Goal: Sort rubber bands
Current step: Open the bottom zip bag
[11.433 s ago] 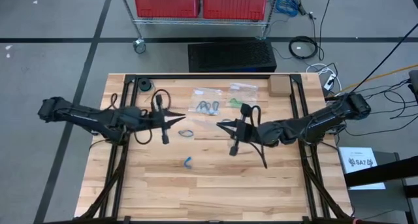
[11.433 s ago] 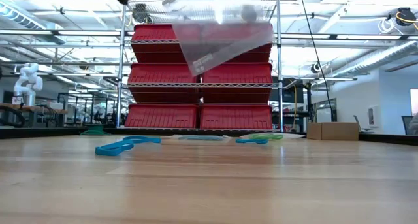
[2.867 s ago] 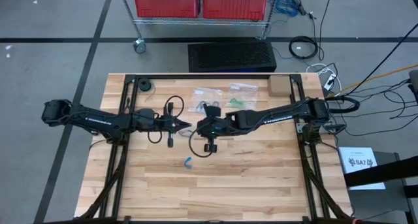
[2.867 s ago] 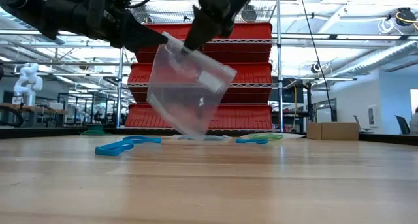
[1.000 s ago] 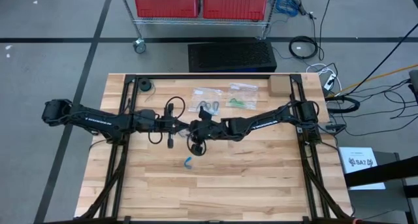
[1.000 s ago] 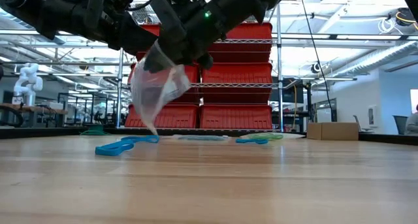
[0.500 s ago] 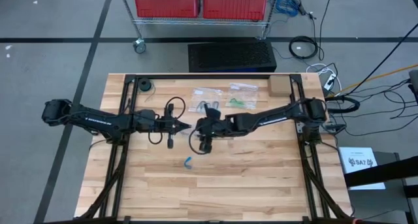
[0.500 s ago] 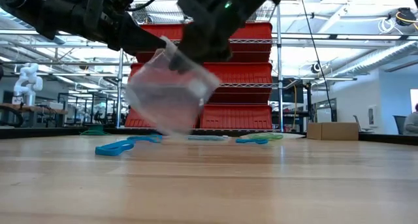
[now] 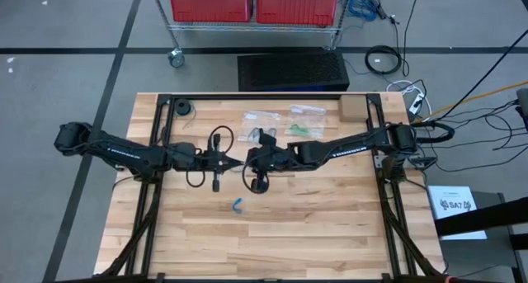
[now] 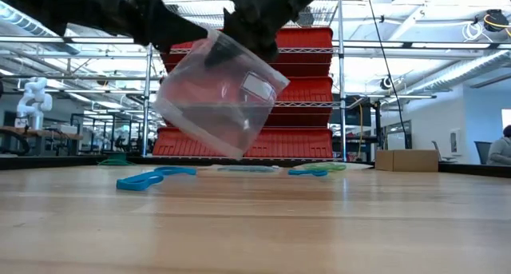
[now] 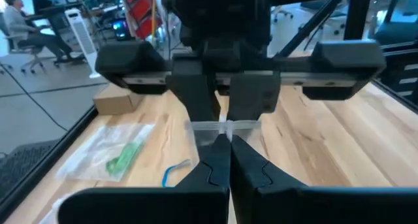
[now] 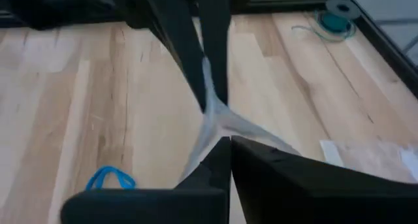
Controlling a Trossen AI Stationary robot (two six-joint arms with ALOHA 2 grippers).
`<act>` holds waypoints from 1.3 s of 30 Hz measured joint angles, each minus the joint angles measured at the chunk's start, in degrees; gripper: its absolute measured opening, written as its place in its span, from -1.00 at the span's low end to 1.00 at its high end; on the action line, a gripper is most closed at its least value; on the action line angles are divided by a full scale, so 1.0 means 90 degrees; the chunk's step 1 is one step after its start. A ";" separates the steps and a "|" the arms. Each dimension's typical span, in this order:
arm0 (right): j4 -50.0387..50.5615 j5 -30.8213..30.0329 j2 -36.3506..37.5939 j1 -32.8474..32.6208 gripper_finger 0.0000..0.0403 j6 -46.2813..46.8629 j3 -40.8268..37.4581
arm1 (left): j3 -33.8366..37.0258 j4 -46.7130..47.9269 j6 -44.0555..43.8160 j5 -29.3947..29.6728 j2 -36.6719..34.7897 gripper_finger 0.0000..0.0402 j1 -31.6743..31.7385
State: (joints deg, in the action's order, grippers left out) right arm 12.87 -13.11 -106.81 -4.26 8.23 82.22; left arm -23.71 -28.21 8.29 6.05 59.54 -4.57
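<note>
Red bins filled the wire shelving behind the wooden table. Both arms met over the table's middle, with one clear bag in the air between them: the left gripper was clamped on one edge of its mouth, the right gripper's closed fingers at the opening. What the bag held could not be made out. One blue band lay loose on the near wood. Two more bags lay at the far side, with green bands in the right one.
</note>
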 joint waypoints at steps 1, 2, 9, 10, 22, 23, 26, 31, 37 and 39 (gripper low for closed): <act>-0.0114 0.0006 -0.0009 -0.0004 -0.99 -0.0054 0.0002 | -0.0018 0.0004 0.0002 0.0066 0.0032 -1.00 -0.0041; -0.0195 0.0030 -0.0009 -0.0004 -1.00 -0.0085 -0.0001 | -0.0047 0.0015 0.0003 0.0153 0.0085 -1.00 -0.0069; -0.0662 0.0459 -0.0342 0.0009 -1.00 -0.0149 -0.0001 | -0.0301 -0.0099 0.0151 0.0508 0.0496 -1.00 -0.0267; -0.0691 0.0462 -0.0388 0.0007 -1.00 -0.0149 -0.0001 | -0.0301 -0.0142 0.0158 0.0520 0.0513 -1.00 -0.0291; -0.0340 0.0500 -0.0499 0.0005 -0.73 0.0036 0.0007 | -0.0310 -0.0402 0.0163 0.0701 0.0546 -1.00 -0.0344; -0.0234 0.0502 -0.0499 0.0005 -0.64 0.0095 0.0007 | -0.0308 -0.0400 0.0163 0.0701 0.0550 -1.00 -0.0344; 0.0199 0.0502 -0.0489 -0.0002 -0.35 0.0191 0.0012 | -0.0304 -0.0345 0.0134 0.0698 0.0553 -1.00 -0.0344; 0.0847 0.0511 -0.0344 0.0001 -0.02 0.0253 0.0021 | -0.0291 -0.0173 0.0118 0.0653 0.0565 -1.00 -0.0346; 0.1121 0.0691 0.0055 -0.0055 0.01 0.0347 0.0009 | -0.0298 -0.0221 -0.0100 0.0539 0.0645 -1.00 -0.0346; 0.1177 0.0773 0.0189 -0.0077 -0.01 0.0344 0.0009 | -0.0301 -0.0268 -0.0173 0.0519 0.0756 -1.00 -0.0346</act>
State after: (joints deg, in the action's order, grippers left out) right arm 23.46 -6.16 -105.11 -4.95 11.33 82.30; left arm -26.41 -30.62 6.73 10.72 66.34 -7.68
